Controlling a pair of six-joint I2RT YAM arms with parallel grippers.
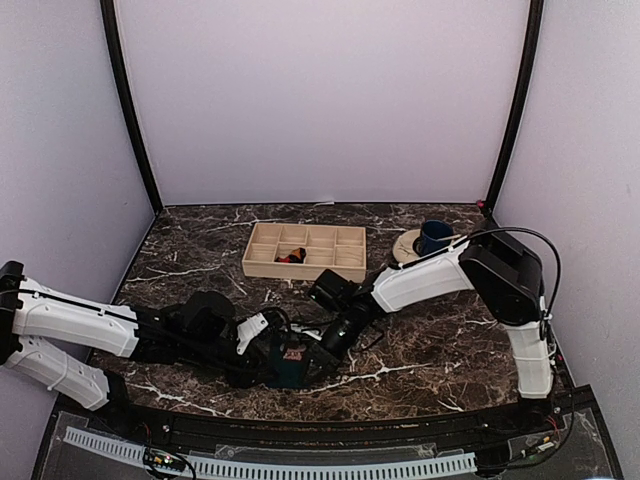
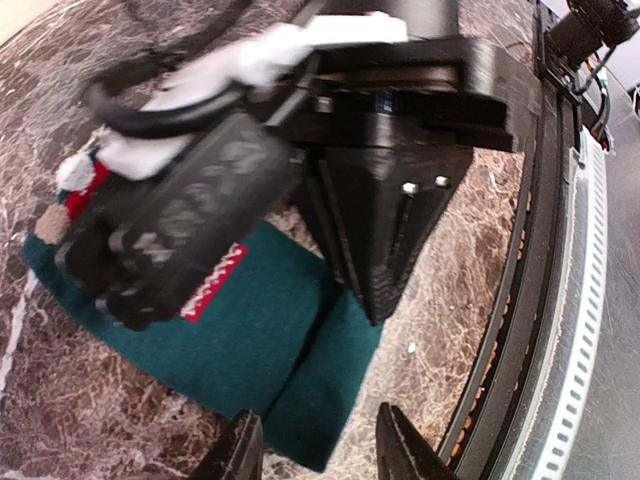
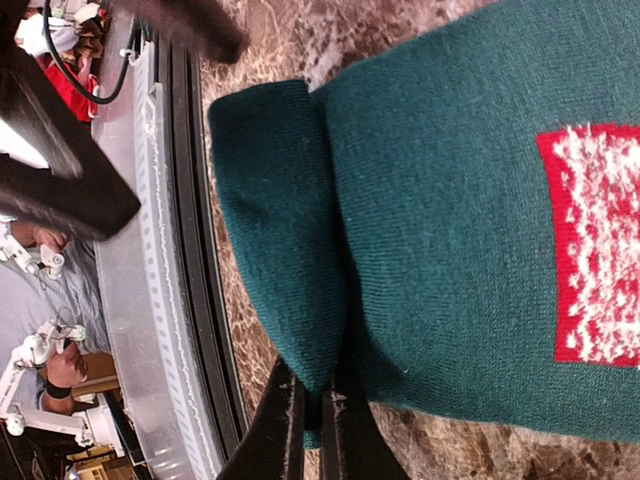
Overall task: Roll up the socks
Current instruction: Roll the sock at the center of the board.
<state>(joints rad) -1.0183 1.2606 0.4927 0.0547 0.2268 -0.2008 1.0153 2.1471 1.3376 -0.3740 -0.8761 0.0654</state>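
The dark teal-green sock (image 1: 291, 362) with a red-and-white patch lies near the table's front edge, one end folded over. In the right wrist view my right gripper (image 3: 315, 425) is shut on the edge of that fold of the teal sock (image 3: 450, 250). My left gripper (image 2: 318, 455) is open, its fingertips (image 2: 400, 445) straddling the near corner of the sock (image 2: 250, 330) without pinching it. The right gripper's black body (image 2: 385, 200) hangs over the sock, hiding part of it. The black sock with orange-red (image 1: 292, 256) lies in a compartment of the wooden tray.
A wooden divided tray (image 1: 330, 262) stands at the back middle. A blue cup (image 1: 435, 237) sits on a white disc at the back right. The black front rail (image 2: 520, 300) of the table runs just beside the sock.
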